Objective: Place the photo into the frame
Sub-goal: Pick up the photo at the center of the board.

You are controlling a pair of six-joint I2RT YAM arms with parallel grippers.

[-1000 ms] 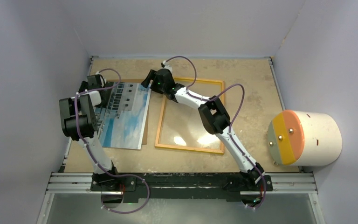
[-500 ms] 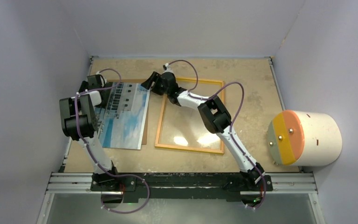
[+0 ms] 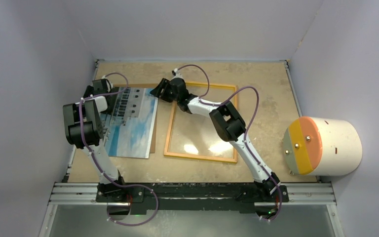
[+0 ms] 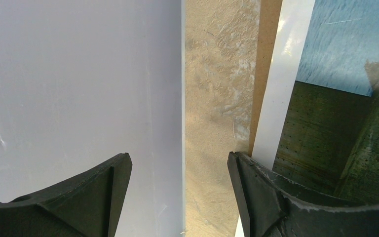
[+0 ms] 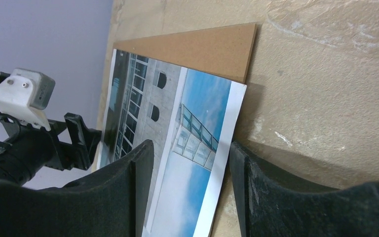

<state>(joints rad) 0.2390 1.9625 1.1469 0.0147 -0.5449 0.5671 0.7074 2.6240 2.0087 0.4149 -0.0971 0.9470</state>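
right gripper (image 5: 191, 148) straddles, jaws apart, the photo (image 5: 205, 94) edge nearest the frame (image 3: 170, 128).

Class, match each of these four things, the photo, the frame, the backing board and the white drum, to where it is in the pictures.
Things:
1. photo
2. frame
3. backing board
4. white drum

Places:
a. at the far right of the scene
b. partly under the photo
c. lying flat just right of the photo
d. its right edge between the open jaws of the right claw

Pairs: 1-d, 2-c, 3-b, 4-a
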